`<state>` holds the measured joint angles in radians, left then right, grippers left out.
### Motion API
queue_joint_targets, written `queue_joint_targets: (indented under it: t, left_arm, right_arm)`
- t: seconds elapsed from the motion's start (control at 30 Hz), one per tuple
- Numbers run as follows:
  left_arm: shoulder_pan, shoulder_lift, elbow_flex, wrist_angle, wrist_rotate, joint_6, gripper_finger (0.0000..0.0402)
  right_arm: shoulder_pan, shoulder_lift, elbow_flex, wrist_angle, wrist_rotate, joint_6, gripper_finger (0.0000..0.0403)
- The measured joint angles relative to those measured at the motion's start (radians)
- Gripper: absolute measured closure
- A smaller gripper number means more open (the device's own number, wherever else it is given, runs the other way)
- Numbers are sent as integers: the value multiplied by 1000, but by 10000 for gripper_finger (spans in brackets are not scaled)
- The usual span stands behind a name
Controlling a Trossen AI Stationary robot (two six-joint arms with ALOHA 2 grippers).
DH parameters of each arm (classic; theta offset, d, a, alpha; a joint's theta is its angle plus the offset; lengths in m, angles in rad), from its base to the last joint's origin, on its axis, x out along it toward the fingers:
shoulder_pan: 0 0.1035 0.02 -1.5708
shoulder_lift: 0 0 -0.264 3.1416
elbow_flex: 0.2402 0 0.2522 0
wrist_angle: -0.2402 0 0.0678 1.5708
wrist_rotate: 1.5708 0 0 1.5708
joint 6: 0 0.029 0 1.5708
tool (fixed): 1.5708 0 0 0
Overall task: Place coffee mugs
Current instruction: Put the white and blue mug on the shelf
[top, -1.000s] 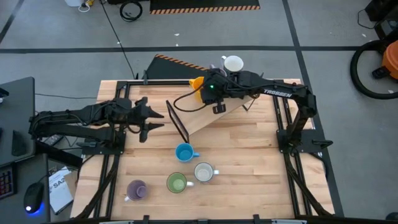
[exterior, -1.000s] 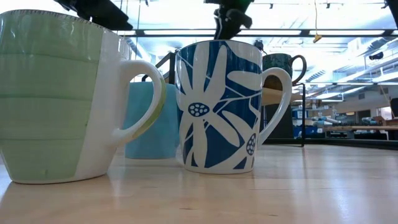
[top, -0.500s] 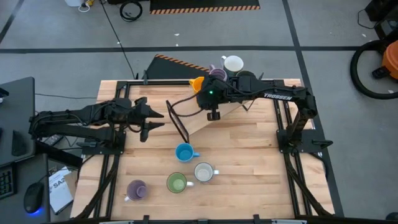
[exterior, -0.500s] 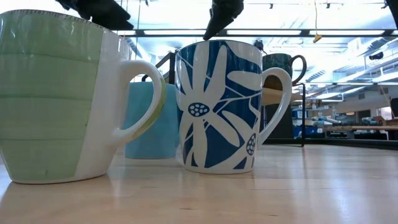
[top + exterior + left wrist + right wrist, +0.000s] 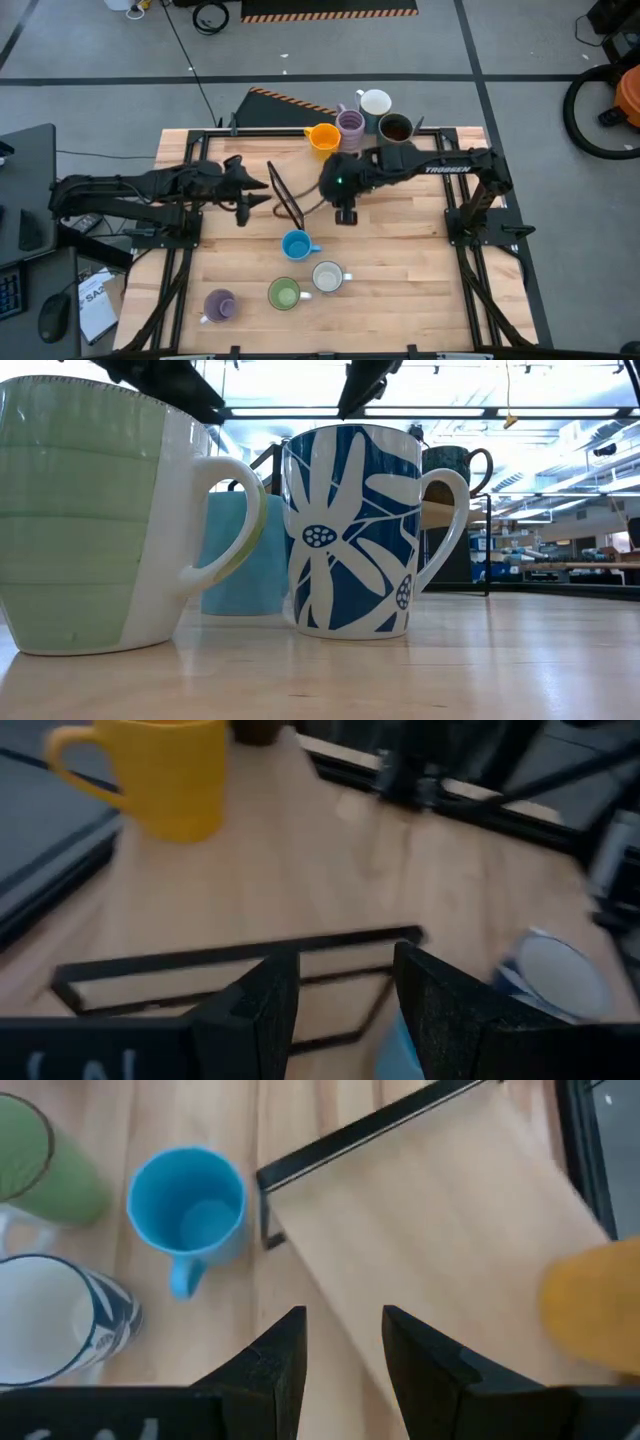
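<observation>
1. 4 mugs stood close together at the far edge of the tabletop (image 5: 420, 290): the orange mug (image 5: 322, 137), a purple mug (image 5: 351, 124), a white mug (image 5: 376, 102) and a dark brown mug (image 5: 397, 128). They looked like they had already been put in their place, on the raised wooden board (image 5: 440, 1210) there.

2. 4 more mugs waited near the front edge: the blue mug (image 5: 296, 244), a white mug with blue flowers (image 5: 327, 277), the green mug (image 5: 284, 294) and a second purple mug (image 5: 220, 304), which sat closest to the front-left corner. They stood apart from each other, so there was room for fingers to reach each one.

3. The right gripper (image 5: 344, 214) hung over the middle of the tabletop, between the 2 groups. Its fingers (image 5: 275, 1355) were part open with nothing between them. It pointed down with the blue mug just ahead, so I think it was going for one of the front mugs next.

4. The left gripper (image 5: 262, 199) was held over the left side of the tabletop, close to the thin black frame (image 5: 285, 196). Its fingers (image 5: 255, 1010) were part open and held nothing. It seemed to be waiting out of the way.

5. All the mugs stood upright with their open tops up, which made them easy to grab by the rim.

6. About half the job looked done.
</observation>
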<state>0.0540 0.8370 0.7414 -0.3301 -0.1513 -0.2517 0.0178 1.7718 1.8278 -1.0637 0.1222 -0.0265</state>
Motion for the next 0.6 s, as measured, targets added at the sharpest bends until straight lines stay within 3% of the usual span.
queue_joint_targets:
  t: [0.6]
  left_arm:
    - [-113, 60, 0, 49, 67, -85, 230]
  right_arm:
    - [330, 5, -175, 133, 127, 192, 265]
